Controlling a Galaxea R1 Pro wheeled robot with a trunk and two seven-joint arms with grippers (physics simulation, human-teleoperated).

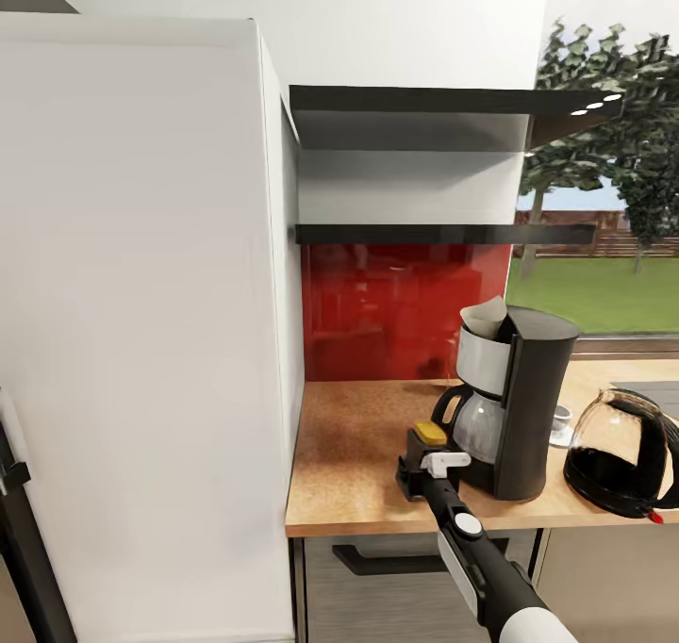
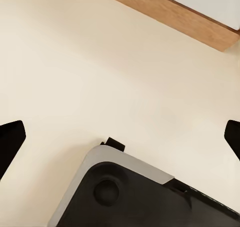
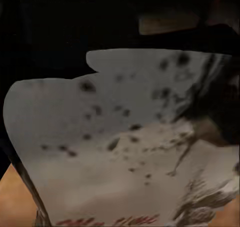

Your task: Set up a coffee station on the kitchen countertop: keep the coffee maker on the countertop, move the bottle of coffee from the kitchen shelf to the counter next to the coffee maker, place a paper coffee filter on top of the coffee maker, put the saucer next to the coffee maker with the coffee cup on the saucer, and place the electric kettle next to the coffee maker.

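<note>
The right gripper (image 1: 426, 464) pinches the bottle of coffee (image 1: 430, 433) in its jaws on the counter (image 1: 358, 454), just beside the coffee maker (image 1: 514, 403). The left gripper's (image 2: 120, 137) jaws are spread.

Yellow-lidded bottle of coffee (image 1: 431, 433), red backsplash (image 1: 396, 308)

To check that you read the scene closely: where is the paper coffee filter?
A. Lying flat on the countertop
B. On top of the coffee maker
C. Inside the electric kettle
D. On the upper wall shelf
B: in the head view the white paper coffee filter sticks up out of the light grey basket at the top of the coffee maker, well above the countertop.
</note>
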